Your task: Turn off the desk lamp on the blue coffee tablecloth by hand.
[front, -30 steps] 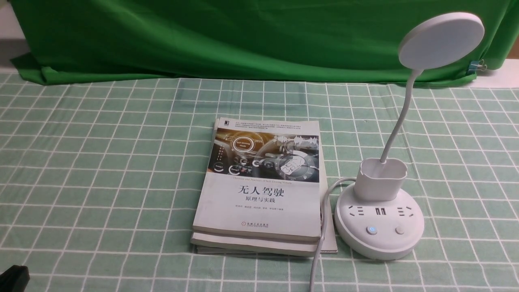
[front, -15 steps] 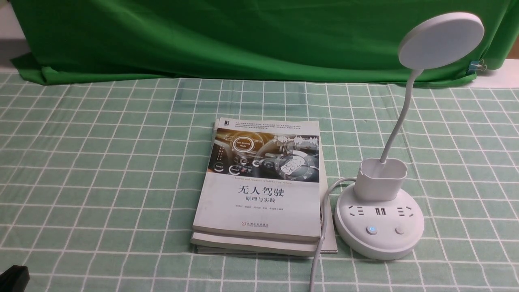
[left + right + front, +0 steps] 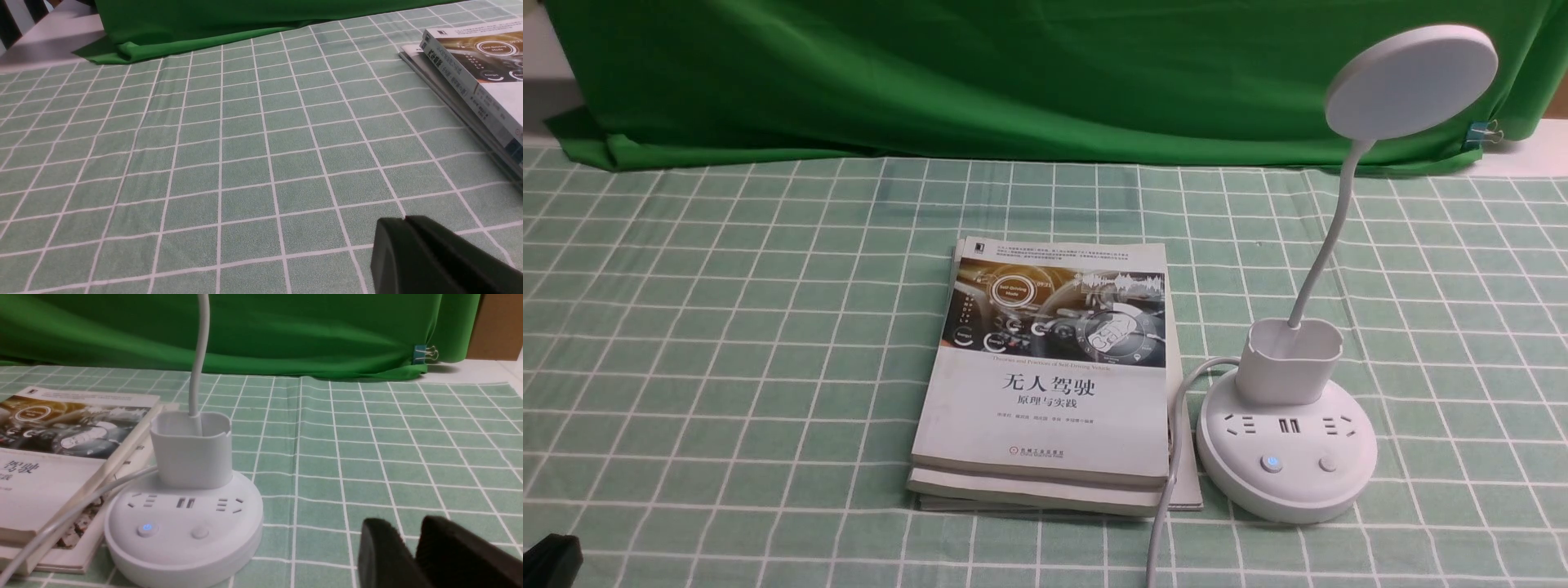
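The white desk lamp stands at the right on the mint-green checked tablecloth (image 3: 727,327). It has a round base (image 3: 1286,482), a cup holder (image 3: 1290,359) and a disc head (image 3: 1411,80) raised on a thin neck. Its left button (image 3: 1271,463) glows blue; the right button (image 3: 1328,464) is dark. My left gripper (image 3: 404,220) is shut and empty above bare cloth; only a black corner of it (image 3: 547,559) shows in the front view. My right gripper (image 3: 406,522) hovers low, to the right of the lamp base (image 3: 184,535), its tips slightly apart and empty.
A stack of books (image 3: 1054,376) lies just left of the lamp, also in the left wrist view (image 3: 478,69). The lamp's white cord (image 3: 1168,490) runs along the books to the front edge. A deep-green backdrop cloth (image 3: 1013,73) hangs behind.
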Controlling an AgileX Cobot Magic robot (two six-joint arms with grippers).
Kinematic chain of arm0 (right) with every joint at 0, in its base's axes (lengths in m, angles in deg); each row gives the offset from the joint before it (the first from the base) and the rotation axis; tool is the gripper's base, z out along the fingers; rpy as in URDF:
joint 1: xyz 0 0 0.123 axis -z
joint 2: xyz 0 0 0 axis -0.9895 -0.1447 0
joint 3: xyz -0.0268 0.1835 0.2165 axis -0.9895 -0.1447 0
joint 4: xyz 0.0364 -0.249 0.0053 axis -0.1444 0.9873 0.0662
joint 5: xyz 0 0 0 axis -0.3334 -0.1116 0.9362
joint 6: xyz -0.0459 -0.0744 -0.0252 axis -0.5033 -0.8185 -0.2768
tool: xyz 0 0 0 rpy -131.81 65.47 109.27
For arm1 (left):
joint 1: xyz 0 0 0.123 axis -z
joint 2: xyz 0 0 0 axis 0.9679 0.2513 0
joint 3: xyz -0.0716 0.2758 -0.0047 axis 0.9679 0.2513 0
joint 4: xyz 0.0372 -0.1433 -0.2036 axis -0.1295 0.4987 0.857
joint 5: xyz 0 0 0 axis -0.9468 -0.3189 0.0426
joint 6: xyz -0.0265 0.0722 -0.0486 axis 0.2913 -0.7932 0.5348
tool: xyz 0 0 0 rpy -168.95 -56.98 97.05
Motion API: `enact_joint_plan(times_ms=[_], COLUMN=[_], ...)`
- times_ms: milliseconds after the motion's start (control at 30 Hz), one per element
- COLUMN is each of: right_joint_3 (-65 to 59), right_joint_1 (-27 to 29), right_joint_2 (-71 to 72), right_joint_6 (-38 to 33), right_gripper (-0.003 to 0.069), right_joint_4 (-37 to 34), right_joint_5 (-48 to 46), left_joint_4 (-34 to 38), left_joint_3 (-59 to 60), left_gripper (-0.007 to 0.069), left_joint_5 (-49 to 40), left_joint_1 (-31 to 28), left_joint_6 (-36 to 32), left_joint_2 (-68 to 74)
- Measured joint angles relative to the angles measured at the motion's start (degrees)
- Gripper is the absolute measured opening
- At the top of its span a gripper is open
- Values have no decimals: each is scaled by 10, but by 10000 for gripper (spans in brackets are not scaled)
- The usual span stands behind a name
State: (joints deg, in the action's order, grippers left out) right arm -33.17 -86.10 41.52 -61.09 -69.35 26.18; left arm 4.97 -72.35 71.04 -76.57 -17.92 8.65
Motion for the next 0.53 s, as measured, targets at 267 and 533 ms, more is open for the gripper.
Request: enact_joint_plan(times_ms=[267,533], right_joint_3=[0,0], right_joint_1=[0,0], right_joint_2=[0,0], right_joint_6=[0,0], right_gripper=[177,194], right_joint_4=[0,0], right_joint_5=[1,1], left_joint_4=[0,0], left_joint_3=[0,0], left_gripper=[0,0], left_joint_5=[0,0], left_joint_1=[0,0], left_joint_6=[0,0], left_joint_2=[0,0])
